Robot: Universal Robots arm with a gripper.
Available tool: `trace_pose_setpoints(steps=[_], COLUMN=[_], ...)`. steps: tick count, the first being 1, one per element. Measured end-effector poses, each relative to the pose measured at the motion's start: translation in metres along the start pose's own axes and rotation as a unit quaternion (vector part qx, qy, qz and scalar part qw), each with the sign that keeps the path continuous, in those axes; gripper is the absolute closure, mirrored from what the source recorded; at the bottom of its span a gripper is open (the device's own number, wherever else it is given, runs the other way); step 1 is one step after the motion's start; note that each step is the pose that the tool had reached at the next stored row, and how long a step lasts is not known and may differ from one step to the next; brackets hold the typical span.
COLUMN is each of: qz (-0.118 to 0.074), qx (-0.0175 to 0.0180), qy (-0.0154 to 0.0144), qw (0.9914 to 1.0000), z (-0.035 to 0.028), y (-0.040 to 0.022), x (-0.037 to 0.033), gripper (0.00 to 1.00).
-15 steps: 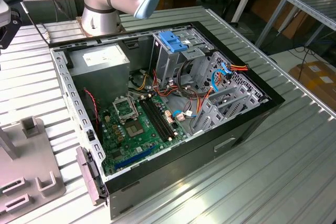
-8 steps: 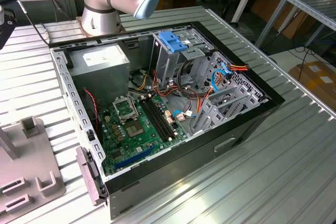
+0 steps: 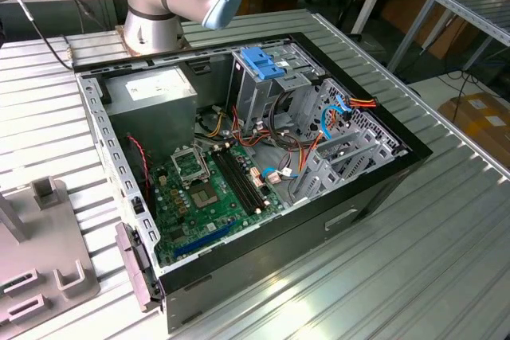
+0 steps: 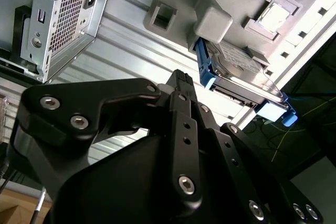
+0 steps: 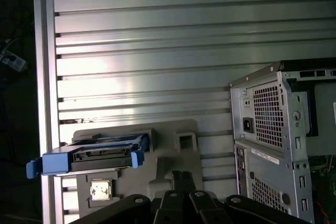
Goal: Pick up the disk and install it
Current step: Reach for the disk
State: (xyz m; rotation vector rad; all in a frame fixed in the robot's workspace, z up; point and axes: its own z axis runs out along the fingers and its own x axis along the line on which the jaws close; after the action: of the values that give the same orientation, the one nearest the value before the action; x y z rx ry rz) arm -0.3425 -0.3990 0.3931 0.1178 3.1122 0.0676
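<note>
Disk (image 5: pixel 100 154) sits on the grey fixture (image 5: pixel 176 153), apart from the hand (image 5: pixel 181 178).

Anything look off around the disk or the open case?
Nothing damaged or spilled. One oddity: in the first wrist view the disk, resting on the grey fixture, has one end of its blue carrier sticking out past the edge of the table. The case interior looks in order.

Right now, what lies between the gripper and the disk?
In the first wrist view, only bare grey fixture plate separates the gripper from the disk, which rests on that plate. No other object lies between.
</note>
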Motion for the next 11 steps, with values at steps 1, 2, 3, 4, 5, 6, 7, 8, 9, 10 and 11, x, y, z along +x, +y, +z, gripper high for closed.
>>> trace_pose_setpoints(steps=[1,2,3,4,5,6,7,8,9,10,11], qz=[0.0,0.0,0.0,0.0,0.0,0.0,0.0,0.0,0.0,0.0,0.0], qx=[0.0,0.0,0.0,0.0,0.0,0.0,0.0,0.0,0.0,0.0,0.0], qy=[0.0,0.0,0.0,0.0,0.0,0.0,0.0,0.0,0.0,0.0,0.0], qw=[1.0,1.0,1.0,1.0,1.0,1.0,1.0,1.0,1.0,1.0,1.0], z=[0.0,0.0,0.0,0.0,0.0,0.0,0.0,-0.0001,-0.0001,-0.0001,-0.0002], y=[0.0,0.0,0.0,0.0,-0.0001,-0.0001,-0.0002,-0.0002,-0.0003,-0.0004,-0.0005], x=[0.0,0.0002,0.0002,0.0003,0.001,0.0018,0.0028,0.005,0.0069,0.0088,0.0115], gripper=[0.89,0.89,0.89,0.89,0.89,0.89,0.89,0.89,0.89,0.89,0.89])
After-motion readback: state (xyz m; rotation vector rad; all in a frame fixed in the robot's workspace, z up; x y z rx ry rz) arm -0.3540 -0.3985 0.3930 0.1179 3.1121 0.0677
